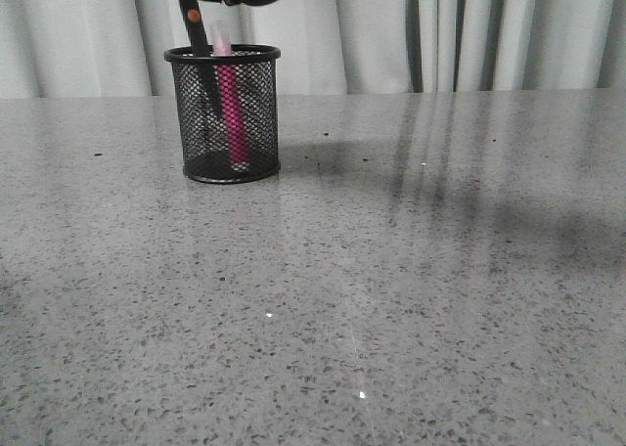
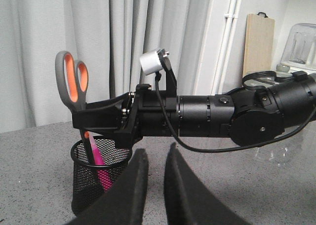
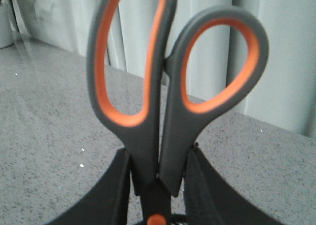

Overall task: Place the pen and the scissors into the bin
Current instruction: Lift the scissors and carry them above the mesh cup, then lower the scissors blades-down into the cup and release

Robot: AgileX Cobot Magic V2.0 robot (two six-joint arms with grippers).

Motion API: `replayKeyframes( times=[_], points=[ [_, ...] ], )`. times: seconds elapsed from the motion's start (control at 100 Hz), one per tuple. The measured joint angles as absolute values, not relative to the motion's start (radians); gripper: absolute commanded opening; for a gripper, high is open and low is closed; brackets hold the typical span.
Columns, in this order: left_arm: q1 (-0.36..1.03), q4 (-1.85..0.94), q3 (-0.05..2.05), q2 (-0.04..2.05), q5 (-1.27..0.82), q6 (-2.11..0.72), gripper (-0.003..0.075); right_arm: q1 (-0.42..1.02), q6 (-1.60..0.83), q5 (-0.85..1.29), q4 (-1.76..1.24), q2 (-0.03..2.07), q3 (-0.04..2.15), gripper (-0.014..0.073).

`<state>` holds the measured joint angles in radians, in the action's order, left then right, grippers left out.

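Pen (image 1: 231, 113), scissors (image 1: 199, 50) in bin (image 1: 256, 123)

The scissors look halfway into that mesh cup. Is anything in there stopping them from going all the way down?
Nothing visible blocks them. The scissors, clamped by the right gripper, already have their blades inside the bin. The pen stands in it beside the blades, not under them as far as the front view shows.
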<state>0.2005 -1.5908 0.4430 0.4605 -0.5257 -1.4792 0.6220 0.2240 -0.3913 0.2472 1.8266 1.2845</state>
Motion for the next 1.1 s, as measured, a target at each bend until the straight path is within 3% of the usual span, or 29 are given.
replayKeyframes(
  times=[0.69, 0.78, 1.0, 1.1],
  points=[
    [0.201, -1.592, 0.443, 0.461, -0.526, -1.480, 0.0062, 0.622, 0.210, -0.424, 0.165, 1.838, 1.187, -0.0060],
    [0.201, -1.592, 0.443, 0.461, -0.526, -1.480, 0.0062, 0.622, 0.210, -0.437, 0.143, 1.838, 1.185, 0.0020],
    [0.201, -1.592, 0.443, 0.461, -0.527, -1.480, 0.0062, 0.622, 0.210, -0.453, 0.134, 1.838, 1.181, 0.0375],
    [0.201, -1.592, 0.443, 0.461, -0.528, -1.480, 0.0062, 0.622, 0.210, -0.461, 0.132, 1.835, 1.179, 0.0438]
  ],
)
